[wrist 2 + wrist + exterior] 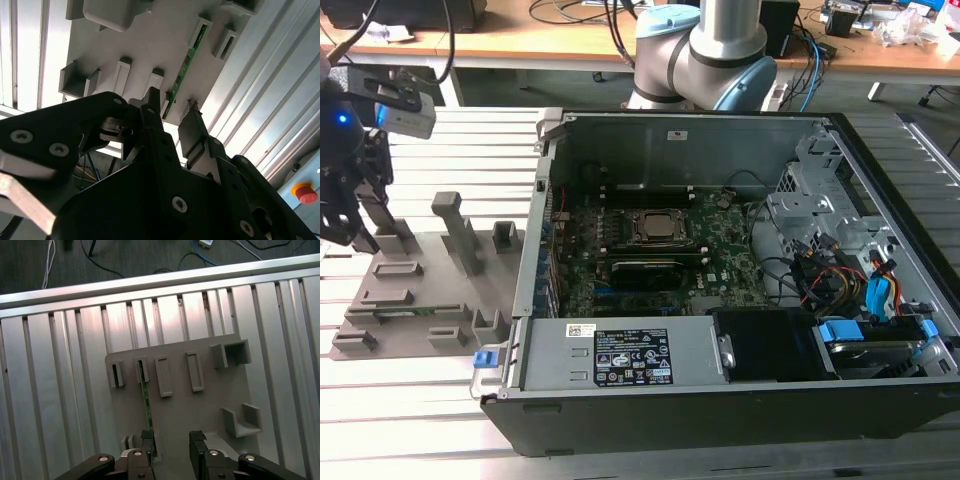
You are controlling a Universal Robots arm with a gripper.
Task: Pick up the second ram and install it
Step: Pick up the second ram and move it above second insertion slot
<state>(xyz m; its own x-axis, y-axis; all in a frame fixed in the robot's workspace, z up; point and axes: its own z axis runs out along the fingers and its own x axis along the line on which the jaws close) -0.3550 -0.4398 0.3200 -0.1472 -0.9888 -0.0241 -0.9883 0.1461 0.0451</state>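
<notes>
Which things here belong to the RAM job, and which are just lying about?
Job: ram stick, open gripper beside it, grey holder tray, computer case, motherboard.
Lying about: red button, desk cables.

In the first wrist view, the second ram (146, 402) was a green strip against a matt pale-grey fixture plate (177, 412), and the table (50, 390) was silver-grey metal patterned with parallel lengthwise ribs. The gripper (172, 440) was black with bright silver screw heads. In the exterior view, the arm (730, 40) was silver-grey with pale-blue joint caps, and the computer case (670, 430) was black outside and grey inside, with a green motherboard (720, 240), blue clips (840, 330) and a blue latch (490, 358).
</notes>
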